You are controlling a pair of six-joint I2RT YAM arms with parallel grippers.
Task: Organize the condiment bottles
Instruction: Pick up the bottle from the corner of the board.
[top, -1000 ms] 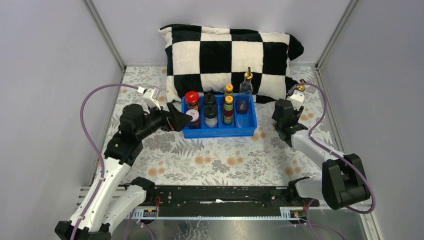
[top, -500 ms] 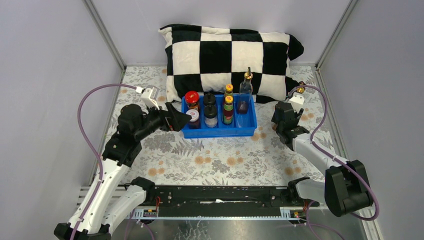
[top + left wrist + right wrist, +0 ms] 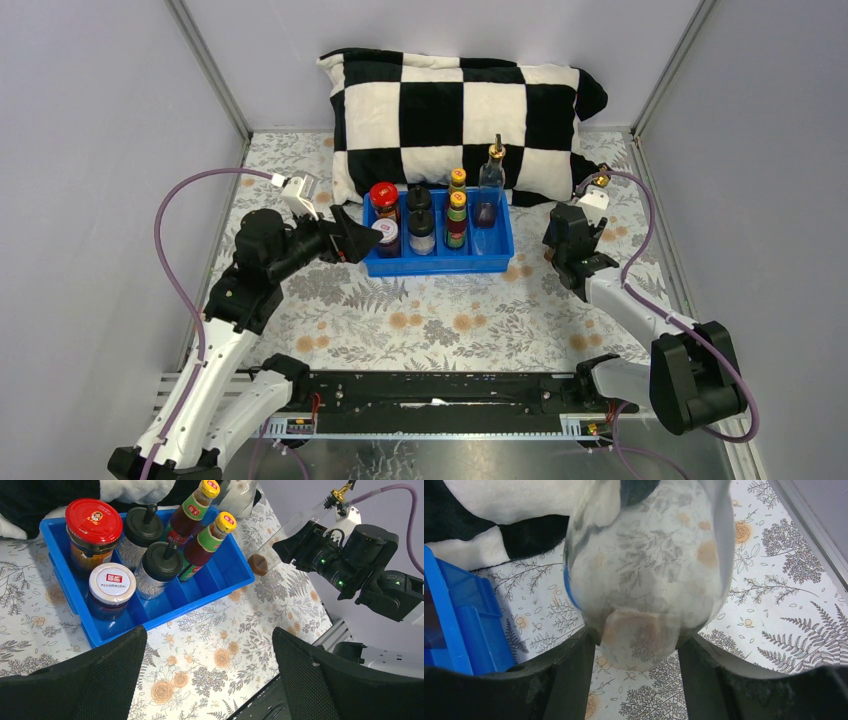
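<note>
- The left gripper (image 3: 350, 238) is seen with its jaws spread wide, just beside the left end of a blue tray (image 3: 440, 266).
- A clear glass bottle (image 3: 649, 570) is pinched, tilted, by the right gripper (image 3: 636, 642), right of the tray and apart from it.
- In the tray are stood a white-lidded jar (image 3: 112, 582), a red-lidded jar (image 3: 93, 520), a near black-capped jar (image 3: 162, 561), a far black-capped jar (image 3: 143, 526), a near sauce bottle (image 3: 220, 527) and a far sauce bottle (image 3: 200, 500), both yellow-capped, and a gold-spouted bottle (image 3: 491, 170) at the far right.
- A checkered pillow (image 3: 460, 100) is seen behind the tray.
</note>
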